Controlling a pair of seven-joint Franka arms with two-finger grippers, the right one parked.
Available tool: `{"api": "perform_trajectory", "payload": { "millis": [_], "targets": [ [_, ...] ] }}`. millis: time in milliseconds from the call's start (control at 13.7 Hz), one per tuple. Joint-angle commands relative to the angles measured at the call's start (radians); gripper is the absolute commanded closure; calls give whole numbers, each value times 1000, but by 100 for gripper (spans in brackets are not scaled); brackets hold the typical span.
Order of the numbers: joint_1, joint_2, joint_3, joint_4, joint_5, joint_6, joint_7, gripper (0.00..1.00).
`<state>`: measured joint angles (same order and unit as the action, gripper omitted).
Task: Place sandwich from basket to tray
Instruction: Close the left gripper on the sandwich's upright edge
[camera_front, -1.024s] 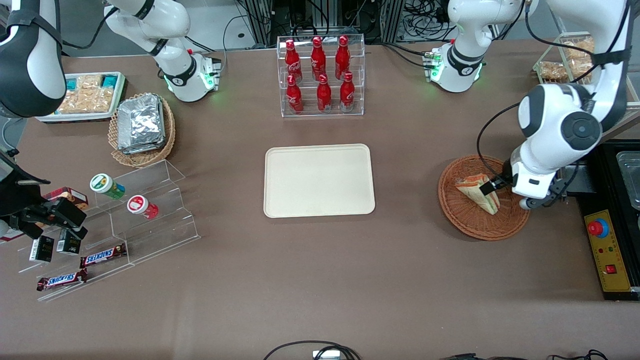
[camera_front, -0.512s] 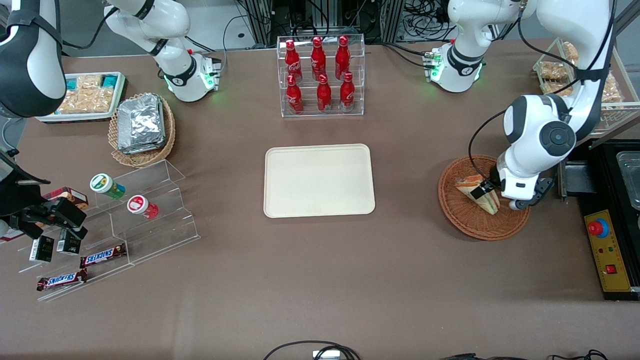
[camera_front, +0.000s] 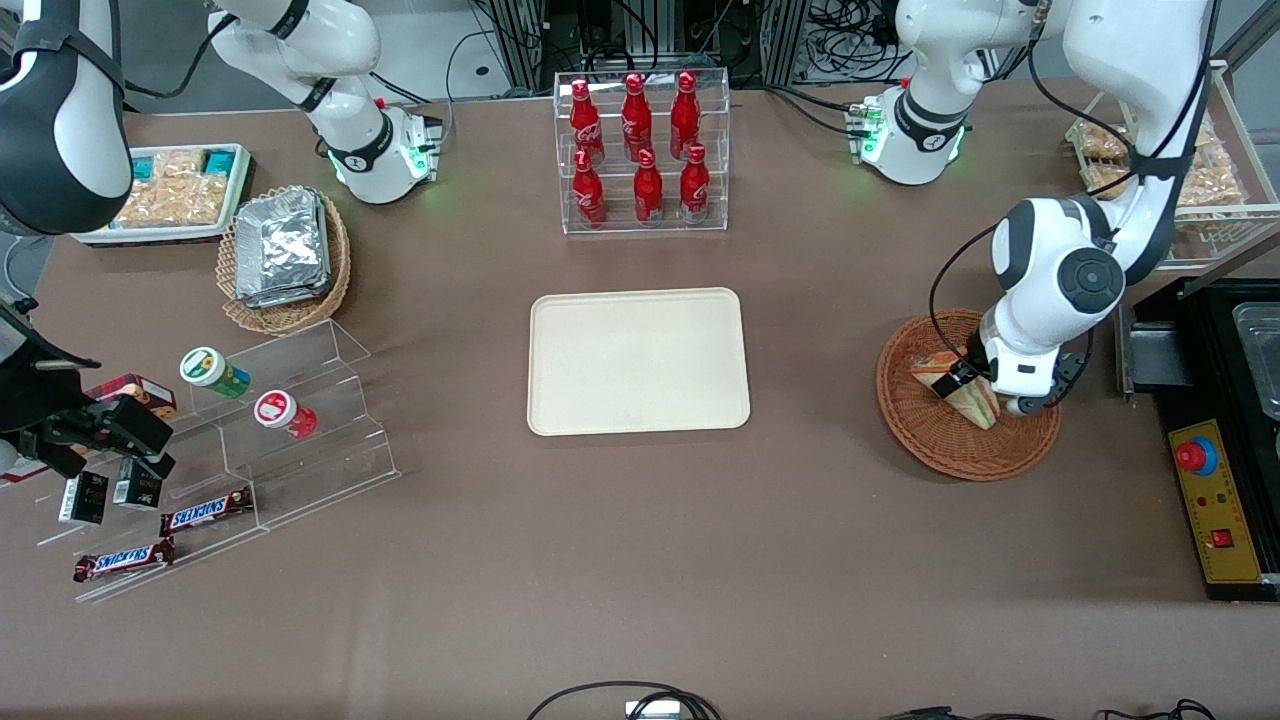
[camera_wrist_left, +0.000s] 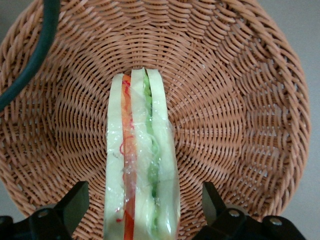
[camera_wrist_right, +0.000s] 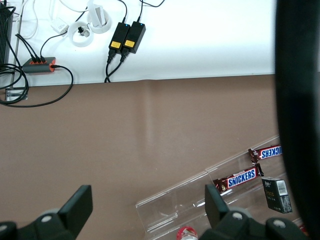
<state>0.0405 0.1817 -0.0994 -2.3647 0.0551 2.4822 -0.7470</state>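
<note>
The sandwich (camera_front: 972, 400) lies in the reddish-brown wicker basket (camera_front: 925, 425) toward the working arm's end of the table. In the left wrist view the sandwich (camera_wrist_left: 141, 165) stands on edge, showing white bread with red, orange and green layers, on the basket's weave (camera_wrist_left: 235, 100). My left gripper (camera_front: 962, 382) is low over the basket, still above the sandwich. In the wrist view the gripper (camera_wrist_left: 142, 207) is open, one finger on each side of the sandwich with gaps between. The cream tray (camera_front: 638, 361) lies at mid-table with nothing on it.
A clear rack of red bottles (camera_front: 642, 150) stands farther from the camera than the tray. A black box with a red button (camera_front: 1215, 500) lies beside the basket at the table's end. Acrylic steps with snacks (camera_front: 240, 440) and a tan basket of foil packs (camera_front: 283, 255) lie toward the parked arm's end.
The left arm has come down lower over the basket, toward the sandwich, and the gripper has shifted slightly along the sandwich. The sandwich and basket have not moved.
</note>
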Motion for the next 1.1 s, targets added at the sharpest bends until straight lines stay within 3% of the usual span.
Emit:
{"api": "perform_trajectory", "payload": {
  "millis": [0,73,146,220,293,439,512,805,1024],
  "targets": [
    [2,19,3,-11,14,40,-38,0],
    [2,27,3,-11,14,53,-48,0],
    [2,35,3,-11,14,63,-57,6],
    [2,38,3,-11,14,63,-67,27],
    [2,39,3,-11,14,64,-75,56],
    [2,42,3,-10,14,63,-87,93],
    [2,47,3,-8,14,63,-86,100],
    [2,27,3,-2,14,46,-84,100],
    [2,-40,1,43,46,-84,-69,100]
  ]
}}
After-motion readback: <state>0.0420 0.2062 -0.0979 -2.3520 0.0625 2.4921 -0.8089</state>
